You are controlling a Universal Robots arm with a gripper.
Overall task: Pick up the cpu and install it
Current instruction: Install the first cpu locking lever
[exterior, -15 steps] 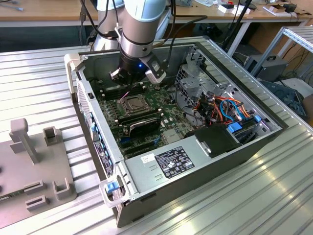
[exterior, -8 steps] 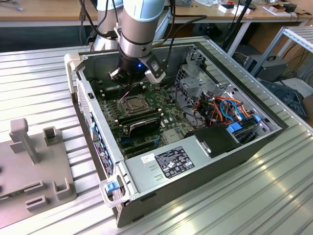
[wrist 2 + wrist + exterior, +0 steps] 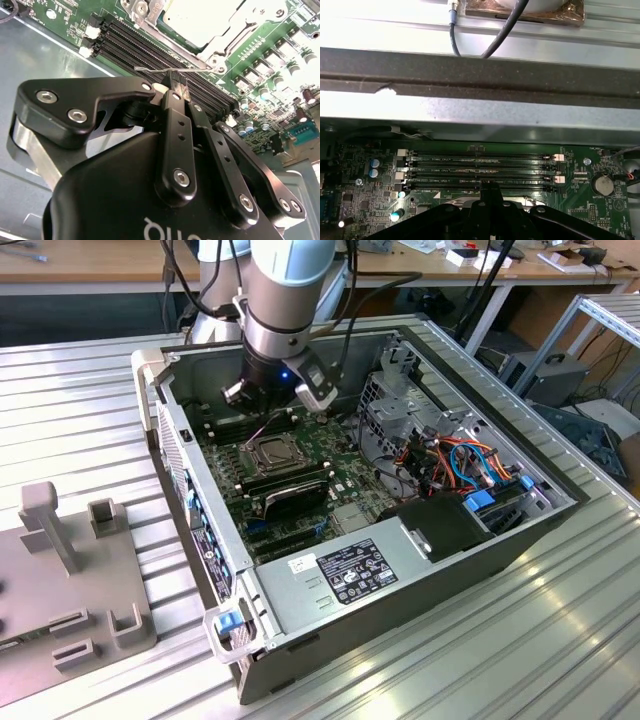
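Hovering low inside the case (image 3: 300, 585), the gripper (image 3: 174, 82) has its fingertips (image 3: 176, 95) pressed together by the socket's wire lever (image 3: 165, 69), probably to work it; the cpu (image 3: 200, 20) sits in the socket (image 3: 267, 453), upper centre of the second wrist view

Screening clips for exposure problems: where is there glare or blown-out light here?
Second wrist view: the cpu lid is washed out nearly white. First wrist view: the case rim glares in bright bands, the motherboard below sits dim. Exterior view: evenly lit.
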